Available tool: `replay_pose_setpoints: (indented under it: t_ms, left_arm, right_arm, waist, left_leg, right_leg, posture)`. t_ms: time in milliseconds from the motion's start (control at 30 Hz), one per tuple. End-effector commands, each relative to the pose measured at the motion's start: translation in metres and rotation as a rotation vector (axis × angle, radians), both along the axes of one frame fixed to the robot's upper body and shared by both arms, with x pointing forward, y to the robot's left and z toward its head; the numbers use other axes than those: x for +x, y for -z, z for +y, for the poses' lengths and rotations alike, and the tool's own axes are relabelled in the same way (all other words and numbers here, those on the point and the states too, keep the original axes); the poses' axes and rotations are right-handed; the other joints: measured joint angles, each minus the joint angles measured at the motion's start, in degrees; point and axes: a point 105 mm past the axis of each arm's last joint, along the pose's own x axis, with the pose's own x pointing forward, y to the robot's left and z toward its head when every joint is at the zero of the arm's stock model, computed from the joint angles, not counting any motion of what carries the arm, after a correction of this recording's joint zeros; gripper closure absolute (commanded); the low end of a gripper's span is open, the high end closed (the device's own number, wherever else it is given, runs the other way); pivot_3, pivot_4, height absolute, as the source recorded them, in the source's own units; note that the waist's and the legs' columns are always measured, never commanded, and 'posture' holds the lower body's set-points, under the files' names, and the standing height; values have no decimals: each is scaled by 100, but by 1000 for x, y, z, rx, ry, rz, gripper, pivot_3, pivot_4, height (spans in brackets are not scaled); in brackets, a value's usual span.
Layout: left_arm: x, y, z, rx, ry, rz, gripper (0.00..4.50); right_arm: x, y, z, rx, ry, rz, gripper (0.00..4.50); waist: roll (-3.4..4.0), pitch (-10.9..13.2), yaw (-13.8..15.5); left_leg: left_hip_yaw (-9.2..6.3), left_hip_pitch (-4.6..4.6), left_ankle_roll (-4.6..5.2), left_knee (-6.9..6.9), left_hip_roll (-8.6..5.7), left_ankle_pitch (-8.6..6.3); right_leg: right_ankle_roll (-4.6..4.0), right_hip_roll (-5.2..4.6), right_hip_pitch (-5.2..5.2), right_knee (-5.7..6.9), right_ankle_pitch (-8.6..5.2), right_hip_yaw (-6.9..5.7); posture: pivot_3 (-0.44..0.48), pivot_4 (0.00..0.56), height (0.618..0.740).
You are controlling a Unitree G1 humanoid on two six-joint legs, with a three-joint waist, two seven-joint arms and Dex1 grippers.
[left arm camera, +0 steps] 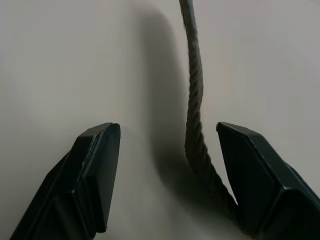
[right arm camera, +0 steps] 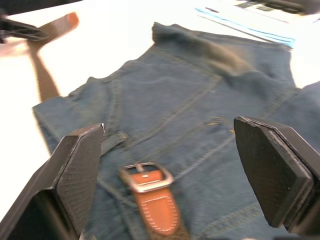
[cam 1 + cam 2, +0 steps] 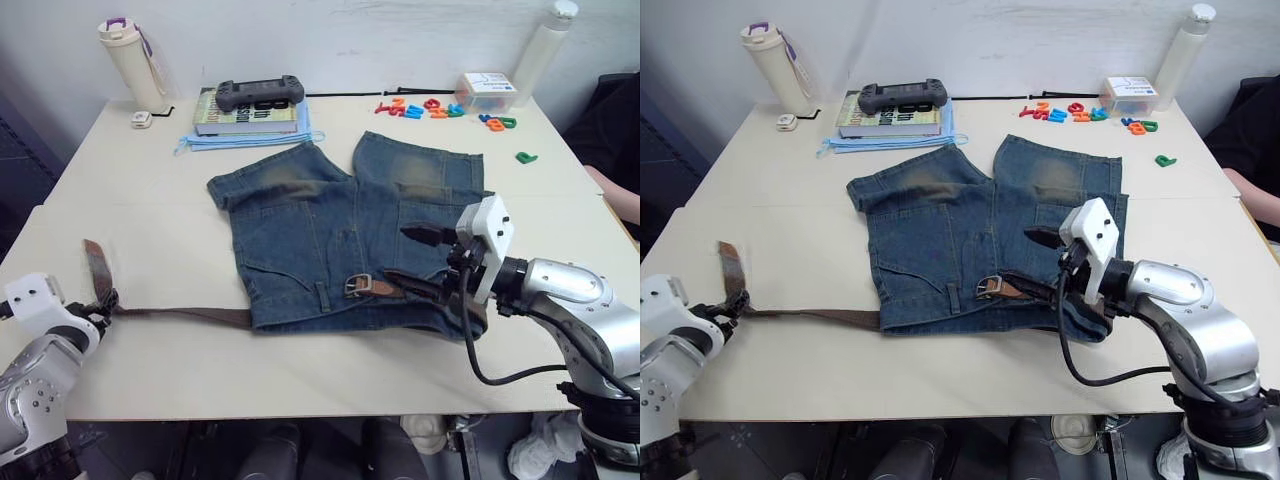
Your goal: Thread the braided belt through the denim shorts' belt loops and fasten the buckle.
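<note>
Shorts first: the denim shorts point(image 3: 340, 240) lie flat on my bench point(image 3: 150, 180), legs pointing away from me, waistband nearest. My right pincer point(image 3: 425, 262) hovers over the waistband's right end with its fingers spread wide, gripping nothing. Just to its left sits the buckle point(image 2: 146, 176), silver, lying on the denim with its tan leather tab point(image 2: 157, 207) running back toward the pincer; from the right wrist camera it sits between the two spread fingers but slightly ahead of them. One of the belt loops point(image 3: 323, 296) stands just beyond the buckle, further from the right pincer.

From the shorts' left edge the braided belt point(image 3: 185, 315) runs out across the bare bench to my left pincer point(image 3: 100, 305), then bends away from me, ending in a lighter tip point(image 3: 94, 252). The left wrist camera shows that pincer released too: both fingers parted, the braided strap passing between them, close to one finger point(image 1: 260, 175) and apart from the other, so it is not clamped.
</note>
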Motion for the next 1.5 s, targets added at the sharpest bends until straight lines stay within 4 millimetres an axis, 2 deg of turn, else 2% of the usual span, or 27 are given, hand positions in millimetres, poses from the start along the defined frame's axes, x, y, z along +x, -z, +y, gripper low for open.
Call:
replay_pose_setpoints:
  t_ms: [33,233,333,467,500,533,633,700,733,800,933,967,1000,1033,1100,1200,1367,1500]
  left_arm:
    - [-1,1,-3,-14,22,-5,1102]
    - [1,6,-8,-48,37,11,1102]
    - [3,3,-13,-52,60,-8,1859]
    - [5,1,-15,-83,52,-39,3533]
    - [5,0,-15,-90,49,-54,4134]
    - [5,-8,-16,-84,63,-102,4474]
    - [-3,-24,-17,-125,63,-238,4474]
    - [-13,-25,-13,-152,34,-278,4474]
    - [-18,-27,-11,-155,29,-301,3820]
    - [-26,-32,-6,-149,7,-334,3293]
    - [-28,-49,-9,-83,20,-393,1498]
    - [-27,-57,-11,-22,38,-406,1189]
    - [-26,-65,-13,72,61,-402,554]
    - [-24,-71,-16,146,87,-394,357]
    - [-21,-74,-20,241,118,-358,357]
    - [-18,-65,-21,194,123,-336,357]
    - [-37,-38,-22,-103,8,-392,357]
    - [-49,-21,-37,-347,-19,-431,357]
  right_arm:
    - [-12,-3,11,-30,-84,-24,68]
    - [-10,-4,14,-29,-84,-30,68]
    - [-7,-6,15,-17,-73,-39,0]
    - [-5,-7,14,-12,-57,-47,0]
    - [-5,-7,14,-11,-54,-48,0]
    - [-4,-8,14,-11,-49,-49,0]
    - [-3,-8,15,-13,-40,-48,0]
    - [-2,-8,17,-15,-41,-48,0]
    - [-2,-7,18,-16,-40,-46,0]
    - [-2,-6,20,-16,-40,-42,0]
    - [0,-3,22,-9,-33,-32,0]
    - [1,-2,22,-10,-25,-31,0]
    - [3,-2,22,-9,-17,-32,0]
    - [4,-1,22,-6,-12,-32,0]
    - [5,-2,24,2,-11,-33,0]
    - [6,-4,27,12,-13,-37,0]
    - [8,-5,27,5,-13,-43,0]
    - [9,-3,26,-7,-15,-42,0]
  waist:
    - [0,0,-1]
    - [2,0,4]
    - [2,1,22]
    - [2,1,97]
    - [2,1,121]
    - [2,1,132]
    - [1,1,134]
    - [-1,2,115]
    - [-5,4,104]
    - [-6,5,96]
    - [-8,6,120]
    - [-9,7,123]
    - [-9,7,126]
    - [-10,7,134]
    - [-10,8,139]
    - [-4,11,136]
    - [-3,13,67]
    - [-16,20,75]
  left_leg:
    - [0,1,-2,0,3,-2]
    - [10,5,2,0,3,-5]
    - [12,5,4,0,2,-7]
    - [14,6,4,0,2,-8]
    - [14,6,4,0,2,-8]
    - [14,6,4,0,2,-8]
    - [15,5,5,0,3,-13]
    - [17,4,9,0,3,-17]
    - [23,4,10,0,8,-20]
    - [27,4,5,0,21,-26]
    - [29,5,0,0,30,-30]
    - [30,5,0,2,30,-30]
    - [31,5,0,5,30,-30]
    - [33,5,1,6,30,-30]
    - [36,5,3,8,29,-31]
    - [44,9,7,5,28,-33]
    - [67,17,20,3,33,-48]
    - [69,18,12,5,53,-56]
  right_leg:
    - [0,0,0,0,0,0]
    - [0,-1,1,0,0,5]
    - [0,-1,0,0,0,7]
    - [0,-1,0,-2,0,8]
    - [0,0,0,-2,0,8]
    - [0,0,0,-3,0,8]
    - [0,0,1,-8,0,9]
    - [1,0,0,-15,1,9]
    - [2,1,0,-17,1,11]
    - [1,1,-1,-21,1,14]
    - [-5,5,-4,-22,-3,13]
    - [-6,6,-3,-22,-3,13]
    - [-6,8,-1,-22,-2,14]
    - [-6,9,1,-23,0,14]
    - [-7,14,3,-28,4,14]
    - [-8,22,3,-29,7,24]
    - [-5,31,1,-33,8,48]
    - [-7,53,1,-41,7,51]
  posture:
    - [0,150,707]
    - [0,150,707]
    - [0,150,707]
    - [0,150,707]
    - [0,150,707]
    - [0,150,707]
    - [0,150,707]
    - [0,150,707]
    - [0,150,707]
    - [0,150,707]
    - [0,150,707]
    - [0,150,707]
    - [0,150,707]
    - [0,150,707]
    - [0,150,707]
    - [0,150,707]
    - [0,150,707]
    - [0,150,707]
